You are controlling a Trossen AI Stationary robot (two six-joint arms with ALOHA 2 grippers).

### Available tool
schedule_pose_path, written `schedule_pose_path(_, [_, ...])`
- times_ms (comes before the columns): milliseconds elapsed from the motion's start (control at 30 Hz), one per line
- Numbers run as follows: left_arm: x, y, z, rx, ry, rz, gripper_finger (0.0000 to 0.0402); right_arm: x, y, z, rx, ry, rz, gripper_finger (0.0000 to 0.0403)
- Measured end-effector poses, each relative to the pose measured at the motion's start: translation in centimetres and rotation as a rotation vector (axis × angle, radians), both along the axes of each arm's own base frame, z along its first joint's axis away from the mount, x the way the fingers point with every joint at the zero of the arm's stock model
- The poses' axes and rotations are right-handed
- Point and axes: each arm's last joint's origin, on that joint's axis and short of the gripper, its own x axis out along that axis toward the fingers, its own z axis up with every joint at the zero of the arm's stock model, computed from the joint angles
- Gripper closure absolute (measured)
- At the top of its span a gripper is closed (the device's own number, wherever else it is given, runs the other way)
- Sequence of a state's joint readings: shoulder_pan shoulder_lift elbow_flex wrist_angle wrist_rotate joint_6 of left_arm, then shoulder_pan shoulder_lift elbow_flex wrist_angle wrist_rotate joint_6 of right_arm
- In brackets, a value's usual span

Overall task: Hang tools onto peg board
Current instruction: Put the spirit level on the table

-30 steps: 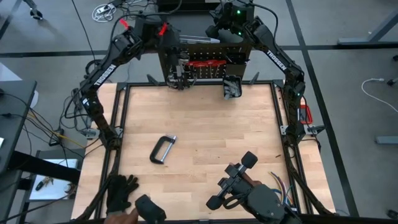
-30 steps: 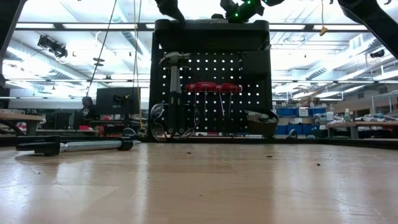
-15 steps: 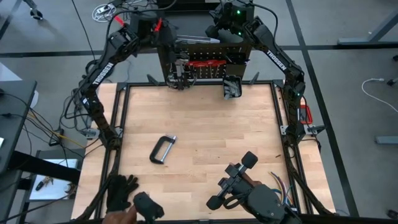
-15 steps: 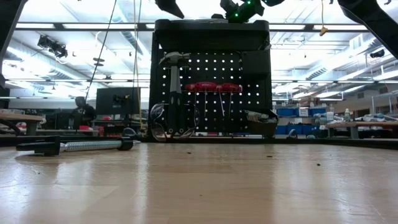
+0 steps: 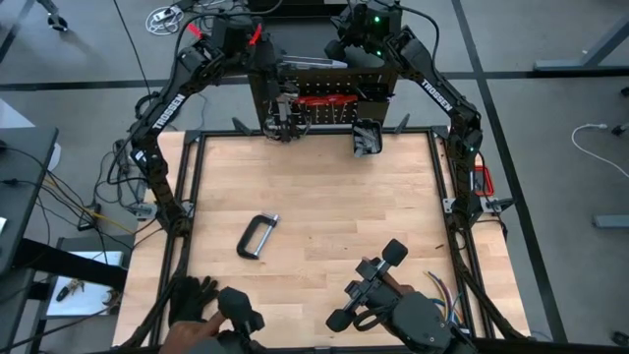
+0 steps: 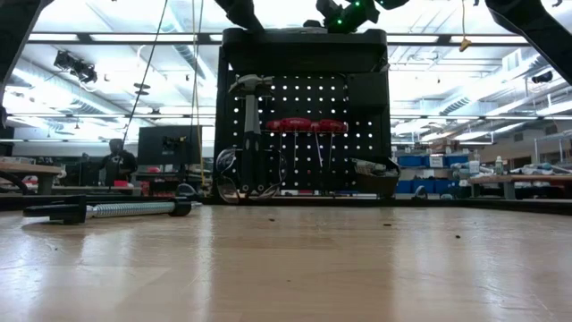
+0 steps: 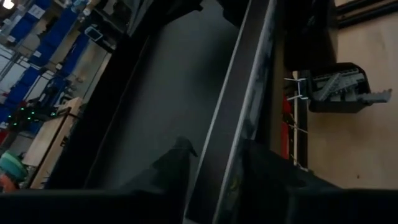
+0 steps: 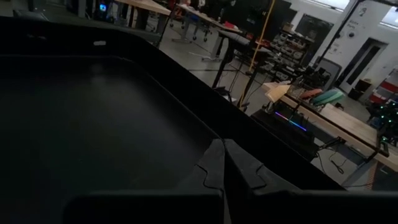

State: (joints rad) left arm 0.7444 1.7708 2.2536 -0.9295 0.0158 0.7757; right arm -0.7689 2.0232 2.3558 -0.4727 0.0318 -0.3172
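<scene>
Pale wood covers the table (image 5: 324, 197), the biggest thing in the high view. At its twelve o'clock edge stands the peg board (image 6: 357, 116), black and perforated. In the low view it carries a hammer (image 6: 249, 125) hung head up at its nine o'clock side, red-handled screwdrivers (image 6: 304, 126) in a row at centre, and a small black bin (image 6: 375, 179) at its four o'clock corner. Both arms reach over the board's top. The left gripper (image 7: 214, 162) sits just above the top edge towards the eleven o'clock corner; its jaws stand apart astride a long silver-edged tool on the board's top and hold nothing. They are narrower than a second ago, and the arm has shifted slightly along the board. The right gripper (image 8: 222, 163) sits behind the board's top at about one o'clock, jaws together and empty, unchanged. A grey C-clamp (image 5: 257, 236) lies on the table towards eight o'clock, well apart from both grippers. A black hand controller stands at five o'clock. Black gloves (image 5: 189, 300) rest at seven o'clock, where a person's hand (image 5: 211, 332) has come further in.
</scene>
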Motion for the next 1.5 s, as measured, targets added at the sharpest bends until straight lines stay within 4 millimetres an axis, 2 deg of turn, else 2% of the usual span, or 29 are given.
schedule_pose_path(133, [-0.1,0.0,-0.2,0.005,0.034,-0.008,0.0323,0.1,0.0,0.2,-0.009,-0.017,0.019,0.0394])
schedule_pose_path(267, [-0.1,-0.2,-0.4,0.022,0.084,-0.025,0.0363,0.1,0.0,0.2,-0.008,-0.026,0.021,0.0394])
schedule_pose_path(567, [0.0,-1.0,0.4,0.038,0.082,-0.018,0.0364,0.1,0.0,0.3,-0.015,-0.030,0.018,0.0394])
schedule_pose_path(667, [0.0,-1.1,0.6,0.039,0.073,-0.023,0.0364,-0.2,0.4,0.9,-0.072,0.003,0.016,0.0386])
schedule_pose_path(800, [0.1,-1.1,0.5,0.032,0.062,-0.029,0.0364,-1.2,1.6,2.5,-0.169,0.050,0.023,0.0357])
schedule_pose_path(1067, [0.1,-1.1,0.6,0.028,0.056,-0.032,0.0373,-3.6,3.9,5.3,-0.206,0.023,0.086,0.0301])
schedule_pose_path(1333, [0.1,-1.0,0.7,0.026,0.038,-0.018,0.0376,-4.9,6.0,6.5,-0.228,0.079,0.162,0.0293])
schedule_pose_path(1500, [0.1,-1.0,0.7,0.038,0.038,-0.031,0.0376,-5.8,8.4,6.3,-0.224,0.212,0.367,0.0292])
